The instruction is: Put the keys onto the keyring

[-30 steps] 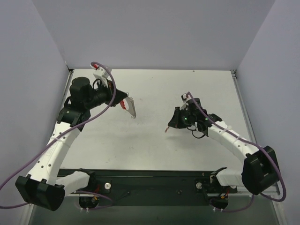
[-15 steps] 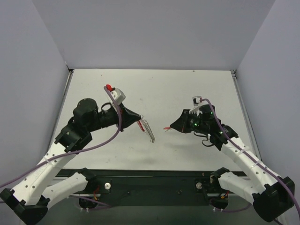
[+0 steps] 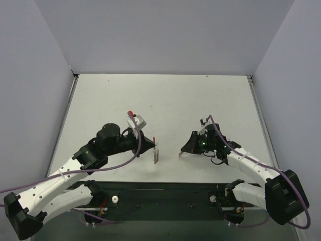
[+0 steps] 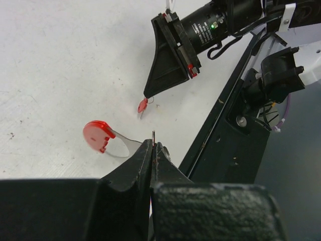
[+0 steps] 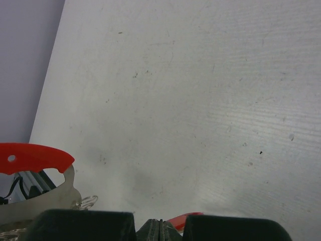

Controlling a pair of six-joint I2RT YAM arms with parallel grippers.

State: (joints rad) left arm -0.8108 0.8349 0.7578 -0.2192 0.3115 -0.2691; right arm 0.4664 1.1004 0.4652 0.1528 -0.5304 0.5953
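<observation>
We find the left gripper (image 3: 152,143) pinched shut on the keyring (image 4: 98,134). Just right of the keyring, not touching, the right gripper (image 3: 181,152) clamps what appears to be a key (image 4: 142,106), blade pointing keyring-ward.

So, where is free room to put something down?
Free: the far half of the table, up to the back wall. Crowded: the near middle, where the left gripper, holding the keyring, closely faces the right gripper.
</observation>
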